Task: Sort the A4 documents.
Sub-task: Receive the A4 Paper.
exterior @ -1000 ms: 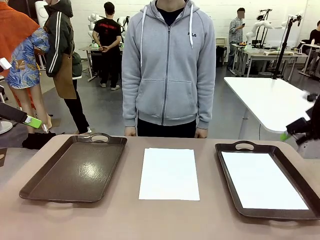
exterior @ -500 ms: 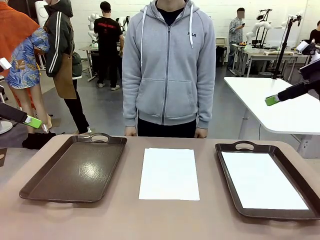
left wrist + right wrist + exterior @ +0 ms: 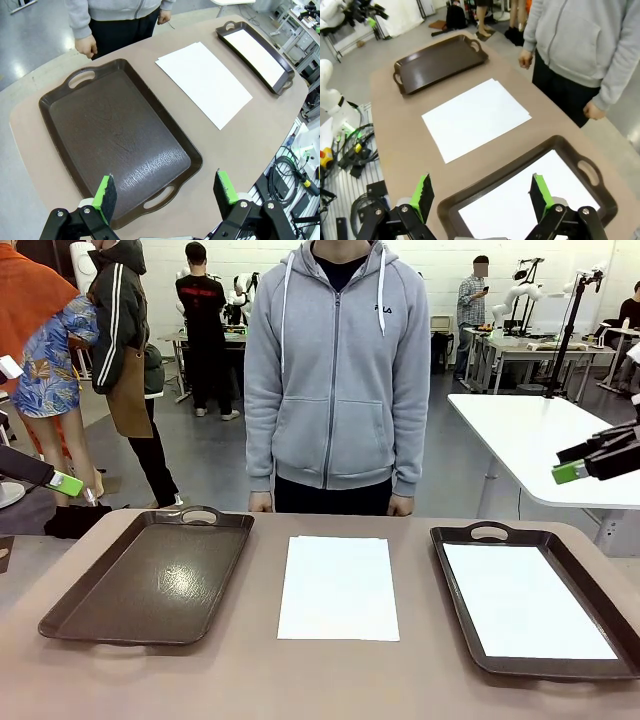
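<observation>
A stack of white A4 documents lies flat on the table's middle, between two dark brown trays. One more white sheet lies inside the right tray. The left tray holds nothing. My left gripper hangs open off the table's left side, above the left tray's near handle in its wrist view. My right gripper is open, raised beyond the right tray; its wrist view looks down on the sheet and the middle stack.
A person in a grey hoodie stands at the far edge, with hands resting by the table rim. A white table stands behind on the right. Cables and gear lie on the slatted metal base along the table's near side.
My right gripper rose from just beside the right tray, then came down a little and slightly right. The left arm, the papers and the trays have not moved.
</observation>
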### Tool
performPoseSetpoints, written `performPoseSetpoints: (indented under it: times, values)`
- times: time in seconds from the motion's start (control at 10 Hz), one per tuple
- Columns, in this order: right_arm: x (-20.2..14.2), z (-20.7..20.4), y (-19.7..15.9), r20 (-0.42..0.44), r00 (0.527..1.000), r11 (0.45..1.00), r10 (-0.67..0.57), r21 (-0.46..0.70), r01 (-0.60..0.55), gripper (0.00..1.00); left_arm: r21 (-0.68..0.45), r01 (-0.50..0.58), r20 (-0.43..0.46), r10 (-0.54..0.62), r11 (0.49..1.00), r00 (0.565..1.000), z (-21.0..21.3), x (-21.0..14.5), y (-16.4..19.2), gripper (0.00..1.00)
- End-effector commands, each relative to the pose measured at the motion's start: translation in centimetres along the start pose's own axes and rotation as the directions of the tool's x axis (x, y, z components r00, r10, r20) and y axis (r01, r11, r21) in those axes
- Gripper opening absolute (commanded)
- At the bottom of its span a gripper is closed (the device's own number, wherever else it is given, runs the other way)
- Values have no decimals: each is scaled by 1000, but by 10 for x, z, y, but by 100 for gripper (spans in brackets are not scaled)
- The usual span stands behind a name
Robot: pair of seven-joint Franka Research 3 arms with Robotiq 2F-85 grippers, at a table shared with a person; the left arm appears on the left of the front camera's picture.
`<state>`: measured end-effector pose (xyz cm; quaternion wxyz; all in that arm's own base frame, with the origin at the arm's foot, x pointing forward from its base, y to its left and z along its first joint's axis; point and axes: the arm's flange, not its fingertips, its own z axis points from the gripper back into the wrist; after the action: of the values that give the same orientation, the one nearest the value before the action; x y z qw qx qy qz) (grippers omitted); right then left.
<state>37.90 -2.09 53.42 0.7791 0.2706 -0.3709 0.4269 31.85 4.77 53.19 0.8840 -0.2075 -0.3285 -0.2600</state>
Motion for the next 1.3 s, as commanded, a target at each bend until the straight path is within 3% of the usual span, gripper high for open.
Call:
performPoseSetpoints:
  times: [0.0, 1.2]
  values:
    - [-11, 6, 3, 20, 1000, 1000, -16, 14, 16, 100, -11, 9, 10, -9, 1000, 1000, -1, -1, 2, 100]
    - [-12, 8, -1, 9, 999, 999, -32, 4, 32, 100, -11, 9, 10, -9, 1000, 1000, -1, -1, 2, 100]
